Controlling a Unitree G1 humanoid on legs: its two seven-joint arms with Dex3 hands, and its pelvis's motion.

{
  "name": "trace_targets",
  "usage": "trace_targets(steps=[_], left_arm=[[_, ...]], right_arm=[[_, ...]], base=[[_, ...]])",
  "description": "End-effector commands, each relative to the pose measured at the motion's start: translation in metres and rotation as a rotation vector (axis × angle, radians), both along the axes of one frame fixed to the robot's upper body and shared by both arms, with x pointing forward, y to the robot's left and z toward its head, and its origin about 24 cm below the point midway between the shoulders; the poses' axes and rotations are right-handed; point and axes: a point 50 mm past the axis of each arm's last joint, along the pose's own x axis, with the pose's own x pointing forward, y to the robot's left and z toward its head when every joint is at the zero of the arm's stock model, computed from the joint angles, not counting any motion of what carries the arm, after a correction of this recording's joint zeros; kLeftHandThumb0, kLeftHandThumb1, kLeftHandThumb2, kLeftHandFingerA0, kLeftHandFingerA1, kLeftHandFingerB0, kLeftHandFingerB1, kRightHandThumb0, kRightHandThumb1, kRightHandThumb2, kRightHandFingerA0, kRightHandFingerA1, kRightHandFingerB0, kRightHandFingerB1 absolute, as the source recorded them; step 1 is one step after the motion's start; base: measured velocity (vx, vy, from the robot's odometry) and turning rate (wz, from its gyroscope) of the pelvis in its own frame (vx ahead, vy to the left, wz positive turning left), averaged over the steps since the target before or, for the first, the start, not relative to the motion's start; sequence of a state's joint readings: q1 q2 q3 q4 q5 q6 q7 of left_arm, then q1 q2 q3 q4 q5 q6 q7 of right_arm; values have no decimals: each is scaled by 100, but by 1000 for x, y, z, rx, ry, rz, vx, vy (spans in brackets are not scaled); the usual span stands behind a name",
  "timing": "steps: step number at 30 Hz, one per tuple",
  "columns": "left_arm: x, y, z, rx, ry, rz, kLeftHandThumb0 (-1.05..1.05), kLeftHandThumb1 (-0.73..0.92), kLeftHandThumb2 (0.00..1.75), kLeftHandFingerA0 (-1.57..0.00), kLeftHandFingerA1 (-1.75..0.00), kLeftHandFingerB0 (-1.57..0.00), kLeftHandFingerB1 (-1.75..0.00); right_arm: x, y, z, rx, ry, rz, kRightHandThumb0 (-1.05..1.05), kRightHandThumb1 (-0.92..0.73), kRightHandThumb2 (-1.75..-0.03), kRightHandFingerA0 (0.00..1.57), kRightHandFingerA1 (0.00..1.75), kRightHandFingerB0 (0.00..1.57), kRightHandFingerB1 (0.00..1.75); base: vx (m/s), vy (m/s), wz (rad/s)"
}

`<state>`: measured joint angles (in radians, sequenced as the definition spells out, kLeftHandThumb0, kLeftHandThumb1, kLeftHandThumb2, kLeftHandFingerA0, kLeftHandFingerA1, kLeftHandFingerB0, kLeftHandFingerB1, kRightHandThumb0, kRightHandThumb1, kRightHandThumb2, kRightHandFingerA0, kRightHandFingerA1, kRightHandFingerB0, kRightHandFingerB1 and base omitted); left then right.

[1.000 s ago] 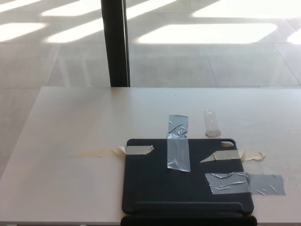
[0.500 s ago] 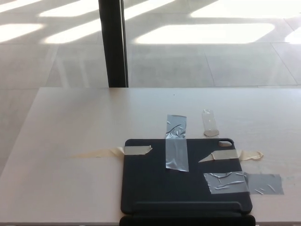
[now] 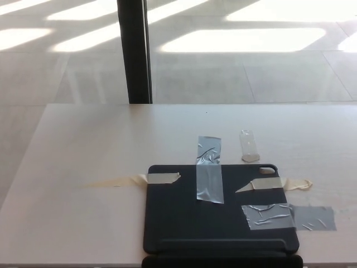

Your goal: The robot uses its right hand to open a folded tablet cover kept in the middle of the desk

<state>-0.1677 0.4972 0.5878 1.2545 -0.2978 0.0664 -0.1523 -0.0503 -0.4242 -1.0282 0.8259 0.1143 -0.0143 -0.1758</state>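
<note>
A dark folded tablet cover (image 3: pixel 189 223) lies flat and closed at the near middle of the pale desk (image 3: pixel 83 145). Strips of tape hold it down: a silver strip (image 3: pixel 208 168) over its far edge, a silver patch (image 3: pixel 287 216) at its right side, and beige strips at its left (image 3: pixel 159 178) and right (image 3: pixel 273 184) corners. A raised band runs along its near edge. Neither of my hands shows in the head view.
A small clear container (image 3: pixel 249 146) lies on the desk beyond the cover. A black post (image 3: pixel 134 50) stands behind the desk's far edge, with sunlit tiled floor beyond. A dark shape (image 3: pixel 223 261) sits at the desk's near edge.
The whole picture shifted slightly left a second ago, so the camera moved; the cover and tape have not moved on the desk.
</note>
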Motion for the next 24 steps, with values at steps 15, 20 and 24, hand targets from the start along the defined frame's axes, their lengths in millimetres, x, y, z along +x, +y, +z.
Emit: trace_targets(steps=[15, 20, 24], left_arm=[[3, -6, -4, -22, -39, 10, -88, 92, 68, -60, -78, -44, -61], [10, -7, -2, -1, -10, -31, -90, 92, 68, -64, -77, -45, -61], [5, -2, 1, 14, 3, -43, -90, 71, 105, -64, -79, -43, -65]], right_arm=[[8, -17, 25, -95, -60, 84, -81, -89, -67, 70, 46, 52, 39], [-5, -16, 22, -119, -36, 62, -74, -89, -67, 76, 48, 55, 41], [-9, -12, 13, -116, 13, 71, -77, -89, -67, 76, 47, 55, 40]], base=[[0, 0, 0], [0, 0, 0], [0, 0, 0]])
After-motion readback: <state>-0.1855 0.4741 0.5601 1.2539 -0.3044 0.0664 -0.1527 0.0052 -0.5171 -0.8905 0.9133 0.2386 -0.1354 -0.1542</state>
